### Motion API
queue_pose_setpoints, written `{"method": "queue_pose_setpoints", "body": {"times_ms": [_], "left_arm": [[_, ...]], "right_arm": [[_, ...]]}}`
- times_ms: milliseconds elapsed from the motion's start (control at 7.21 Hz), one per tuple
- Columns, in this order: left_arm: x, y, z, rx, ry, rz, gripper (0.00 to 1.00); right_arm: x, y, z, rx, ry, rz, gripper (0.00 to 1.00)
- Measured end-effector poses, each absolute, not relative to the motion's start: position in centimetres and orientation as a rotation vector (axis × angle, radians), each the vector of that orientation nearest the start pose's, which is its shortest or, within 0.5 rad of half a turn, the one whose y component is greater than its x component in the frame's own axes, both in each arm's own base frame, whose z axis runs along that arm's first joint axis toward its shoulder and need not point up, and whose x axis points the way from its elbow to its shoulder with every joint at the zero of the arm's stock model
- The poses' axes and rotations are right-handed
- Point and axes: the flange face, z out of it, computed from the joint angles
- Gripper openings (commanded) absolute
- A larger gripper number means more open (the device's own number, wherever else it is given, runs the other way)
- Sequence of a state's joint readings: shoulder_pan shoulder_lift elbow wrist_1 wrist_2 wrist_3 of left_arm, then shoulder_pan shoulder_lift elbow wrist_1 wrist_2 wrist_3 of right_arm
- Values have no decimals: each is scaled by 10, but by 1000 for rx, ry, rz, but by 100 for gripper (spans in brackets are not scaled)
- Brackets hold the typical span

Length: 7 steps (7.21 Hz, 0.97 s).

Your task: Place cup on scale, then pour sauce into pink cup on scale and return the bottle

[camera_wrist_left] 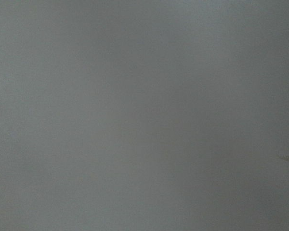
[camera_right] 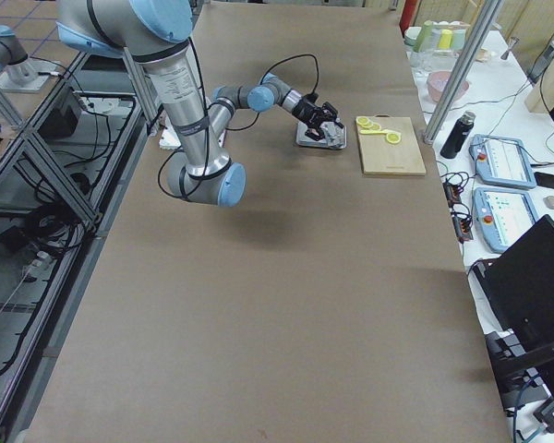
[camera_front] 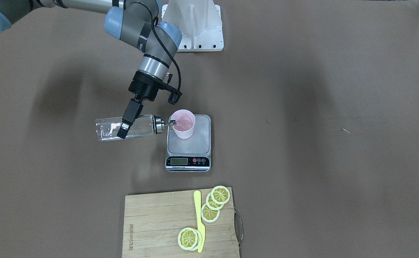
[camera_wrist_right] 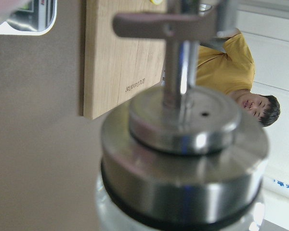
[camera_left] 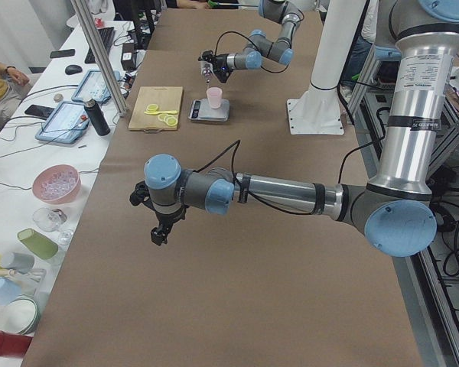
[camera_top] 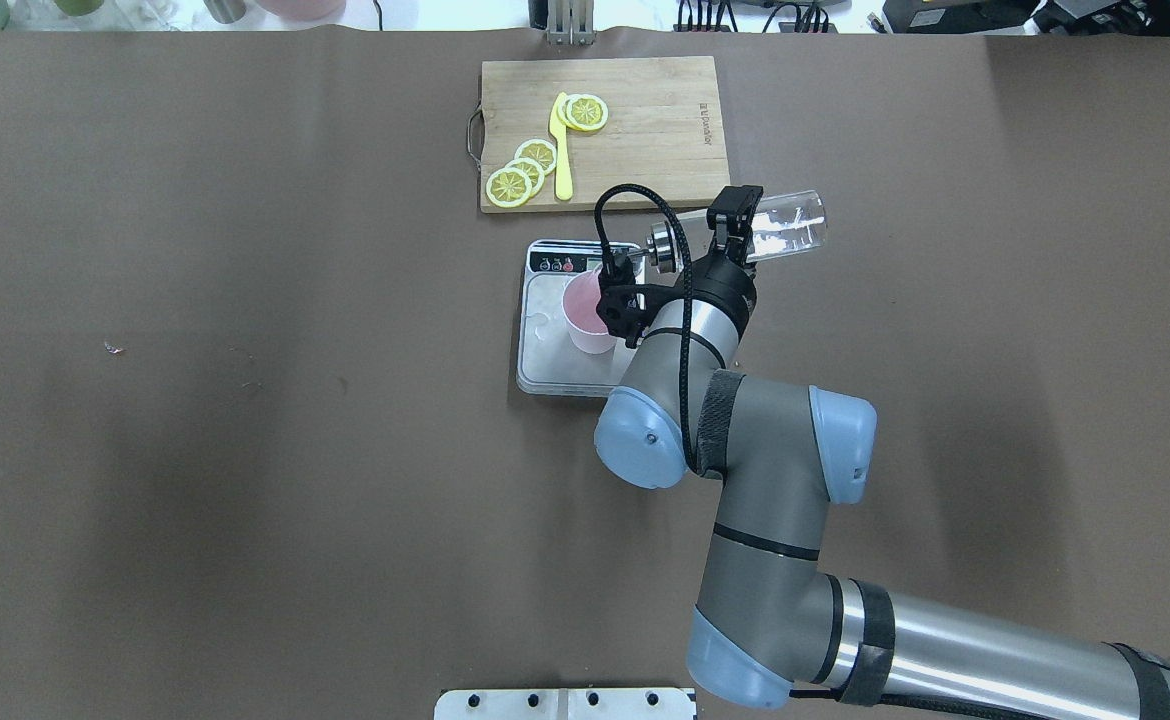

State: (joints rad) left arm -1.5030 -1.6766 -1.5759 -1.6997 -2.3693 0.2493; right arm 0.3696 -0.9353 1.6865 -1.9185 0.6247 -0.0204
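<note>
The pale pink cup (camera_front: 183, 124) stands upright on the silver platform of the scale (camera_front: 189, 145), toward the side away from the display. My right gripper (camera_front: 123, 126) is shut on the clear glass bottle (camera_front: 141, 125) and holds it lying almost level. The bottle's metal spout tip is over the cup's rim. From overhead, the cup (camera_top: 585, 312) and scale (camera_top: 543, 350) are partly hidden by my right wrist, with the bottle (camera_top: 790, 226) in the gripper (camera_top: 735, 222). The right wrist view is partly filled by the bottle's collar (camera_wrist_right: 183, 159). My left gripper (camera_left: 159, 233) hangs over bare table; I cannot tell its state.
A wooden cutting board (camera_front: 159, 225) with lemon slices (camera_front: 215, 202) and a yellow knife (camera_front: 199, 222) lies just beyond the scale's display. The white robot mount (camera_front: 195, 25) stands behind the scale. An operator sits past the cutting board.
</note>
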Motion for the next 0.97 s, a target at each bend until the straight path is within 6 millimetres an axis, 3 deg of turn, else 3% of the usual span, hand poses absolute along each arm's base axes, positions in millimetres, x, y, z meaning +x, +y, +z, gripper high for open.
{"method": "queue_pose_setpoints", "body": {"times_ms": [416,970], "left_arm": [[-27,-552,586,301,776,390,98],[-32,-556,578,315,784,383,98]], "right_arm": [[-529,-434,243,886,551,-891,0],[-530,-429,241,944,332,-764,0]]}}
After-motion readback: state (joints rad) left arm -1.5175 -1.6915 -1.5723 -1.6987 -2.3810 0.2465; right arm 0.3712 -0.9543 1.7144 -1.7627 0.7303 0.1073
